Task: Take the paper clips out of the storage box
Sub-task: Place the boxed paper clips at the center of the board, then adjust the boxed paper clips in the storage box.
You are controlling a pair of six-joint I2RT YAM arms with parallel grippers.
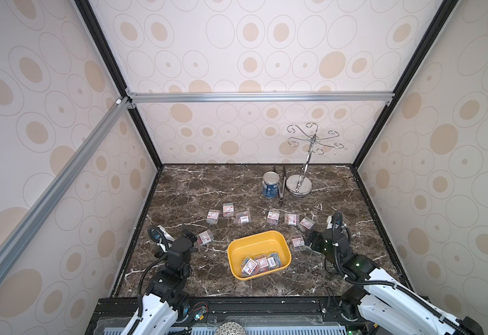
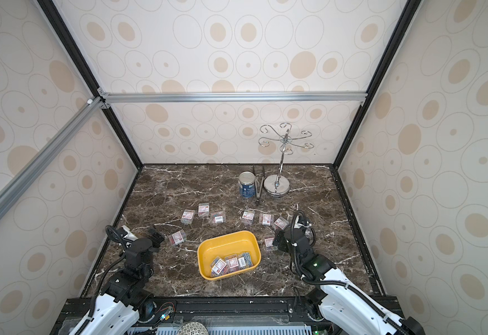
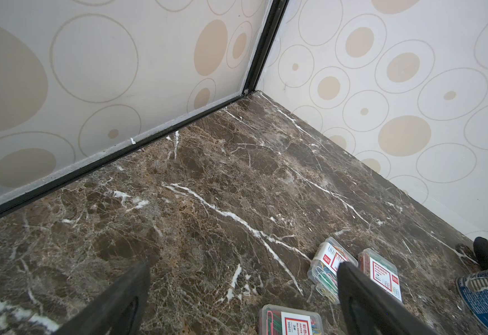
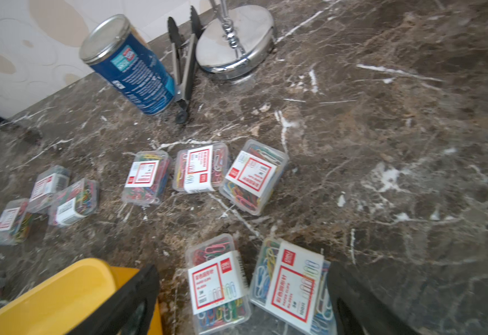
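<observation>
The paper clips [image 1: 258, 262] not yet taken out, 4 or 5 of them, lie heaped at the near end of the box [image 1: 254, 242]. Outside it, 8 cases [image 1: 291, 219] show in a top view: 3 beyond its far left corner, 1 to its left, 3 beyond its far right corner and 1 just beside its right wall. This loose arc probably keeps each drop clear of the box.

The right gripper [image 4: 242, 268] hangs low just right of the box. Its jaws are wide, with 2 cases on the table [image 1: 208, 188] between them and neither clamped, so this looks like a set-down spot.

The left gripper [image 3: 244, 266], spread and empty, hovers left of the box, likely parked clear.

The can [image 1: 270, 185], tongs [image 1: 282, 188] and stand [image 1: 298, 184] sit well beyond the box.
</observation>
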